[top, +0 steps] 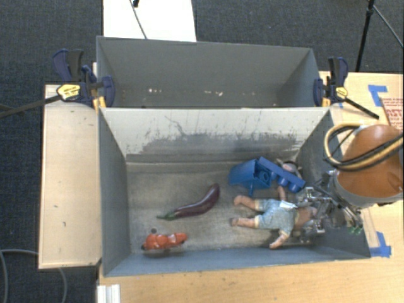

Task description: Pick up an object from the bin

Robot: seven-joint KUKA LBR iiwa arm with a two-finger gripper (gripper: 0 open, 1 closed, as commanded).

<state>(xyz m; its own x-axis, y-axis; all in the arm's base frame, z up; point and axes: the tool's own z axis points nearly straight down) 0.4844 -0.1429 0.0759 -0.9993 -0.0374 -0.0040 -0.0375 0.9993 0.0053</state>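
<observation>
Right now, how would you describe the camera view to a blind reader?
The robot's pincer sits at the right end of the grey bin, close by a doll lying there. A blue toy lies beside the doll; a purple aubergine and a small red toy lie further left.

Purple eggplant lies mid-floor; red-orange toy front-left; blue plastic toy right of ctr, nr back.

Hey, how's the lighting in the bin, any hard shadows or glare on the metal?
Camera view: the light is soft and even; the purple eggplant and the doll cast only faint shadows on the bin floor; no glare on the grey metal, just a mild sheen on the arm's orange cover.
</observation>
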